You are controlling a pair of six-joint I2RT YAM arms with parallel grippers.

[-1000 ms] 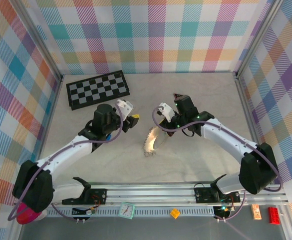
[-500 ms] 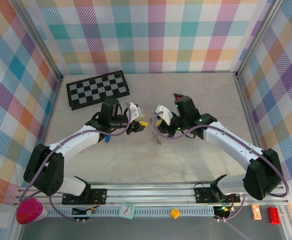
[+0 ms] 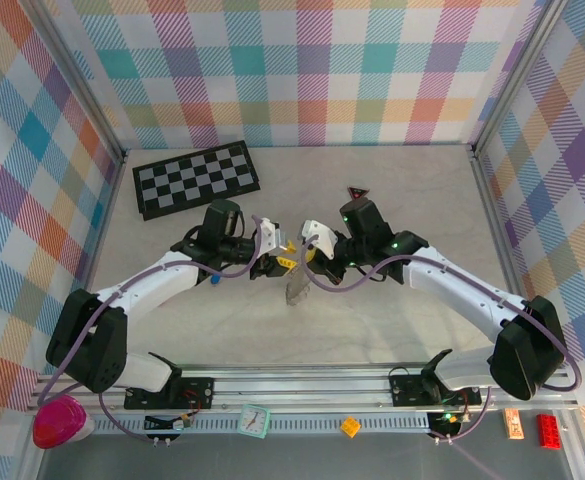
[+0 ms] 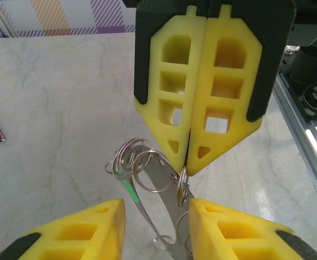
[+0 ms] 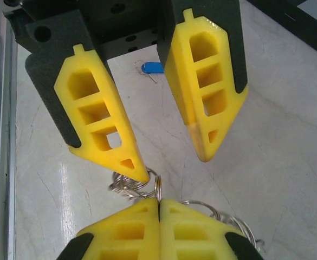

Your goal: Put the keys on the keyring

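The keyring (image 4: 157, 183) (image 3: 297, 286), a silvery band hung with small wire rings, dangles just above the table between the two grippers. My right gripper (image 5: 159, 203) is shut on one of its small rings (image 5: 158, 186); from the left wrist its closed fingertips (image 4: 186, 167) point down onto that ring. My left gripper (image 4: 157, 206) is open, one finger either side of the band, with gaps showing. A thin green strip (image 4: 128, 190) lies against the band, perhaps the green key edge-on. The blue key (image 5: 151, 67) lies loose on the table (image 3: 215, 279) under the left arm.
A black-and-white checkerboard (image 3: 197, 177) lies at the back left. A small dark triangle with a red mark (image 3: 356, 193) sits behind the right wrist. Plaid walls enclose the table on three sides, and the metal rail (image 3: 312, 385) runs along the near edge.
Both grippers have drawn together at the table's middle. The keyring has swung from a tilted spread to hanging between them. The left jaws have narrowed around the band.
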